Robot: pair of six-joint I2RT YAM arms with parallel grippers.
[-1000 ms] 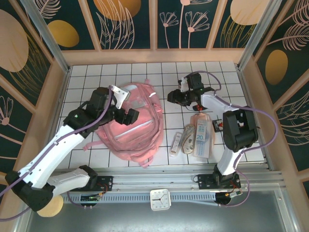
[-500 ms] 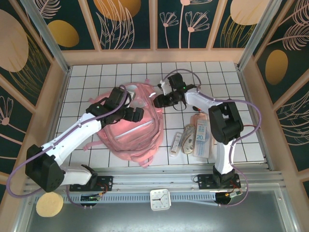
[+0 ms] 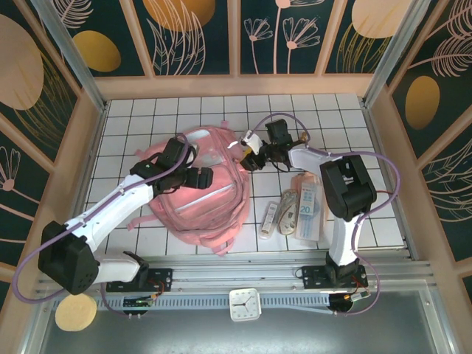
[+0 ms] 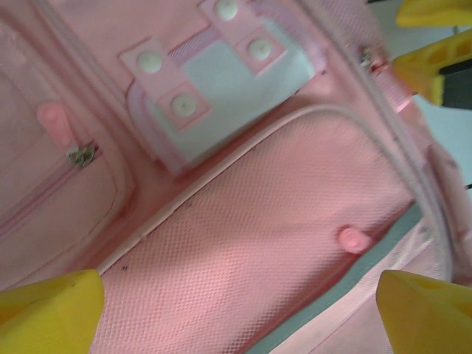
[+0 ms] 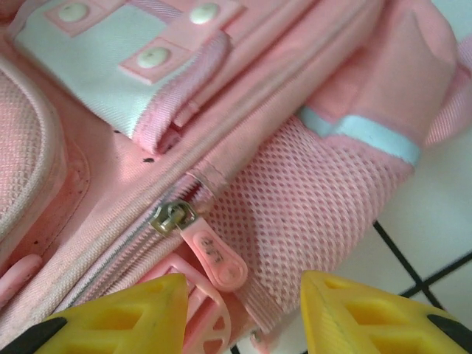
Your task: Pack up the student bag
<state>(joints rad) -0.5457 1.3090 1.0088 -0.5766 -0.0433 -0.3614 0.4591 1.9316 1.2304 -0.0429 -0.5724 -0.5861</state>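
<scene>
The student bag [image 3: 210,203], a large pink backpack, lies flat in the middle of the tiled table. My left gripper [image 3: 199,179] hovers open over its front. In the left wrist view its yellow fingertips [image 4: 51,313] stand wide apart above a pink mesh pocket [image 4: 243,243], touching nothing. My right gripper [image 3: 245,153] is at the bag's upper right edge. In the right wrist view it [image 5: 243,317] is open, and a pink zip pull [image 5: 214,254] lies between its fingertips [image 5: 118,317] without being pinched. The bag's side mesh pocket [image 5: 324,199] is beside it.
A clear stationery pouch [image 3: 307,206] and a few small items [image 3: 274,216] lie on the tiles right of the bag. A small white clock [image 3: 243,304] sits on the front rail. Wooden walls enclose the table on three sides.
My right gripper has swung left and come down to the bag's upper right edge by the zip. My left gripper has moved over the bag's front and stayed open.
</scene>
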